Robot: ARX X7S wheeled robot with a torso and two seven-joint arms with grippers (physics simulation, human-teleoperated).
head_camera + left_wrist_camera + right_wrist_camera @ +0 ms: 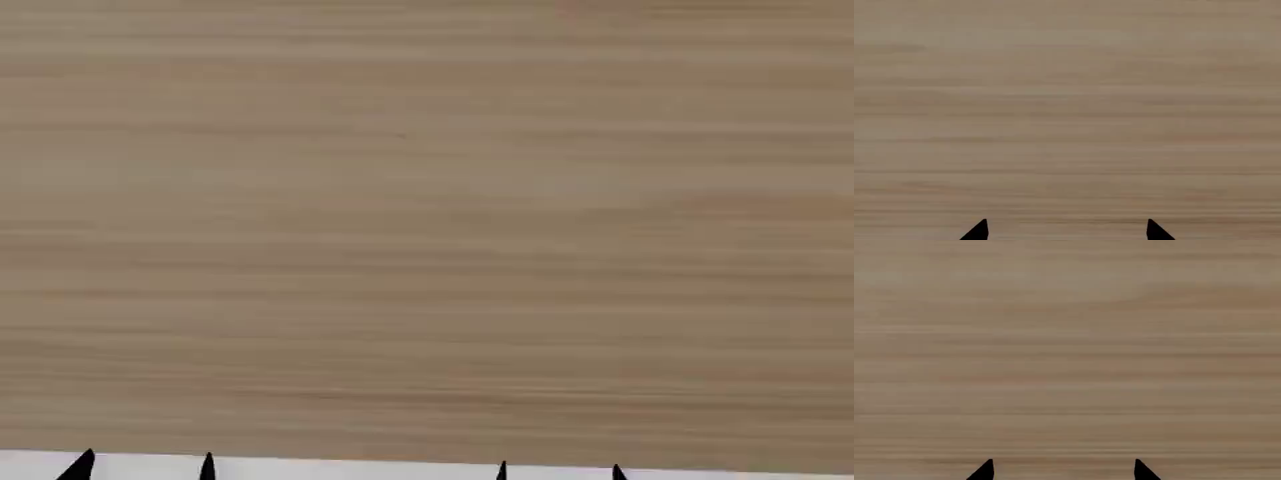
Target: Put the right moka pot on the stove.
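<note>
Neither moka pot nor the stove shows in any view; all three views show only the table's light wooden front side. My left gripper point(1067, 230) is open and empty, its two black fingertips point(978, 231) wide apart in front of bare wood. My right gripper point(1063, 470) is open and empty too, with its fingertips point(983, 471) wide apart in front of bare wood. In the head view only the tips of the left gripper point(147, 466) and the right gripper point(559, 470) show at the bottom edge.
The bottom edge of the table's front side point(427, 462) runs along the bottom of the head view, with a white strip point(334, 471) below it. Nothing else is in view.
</note>
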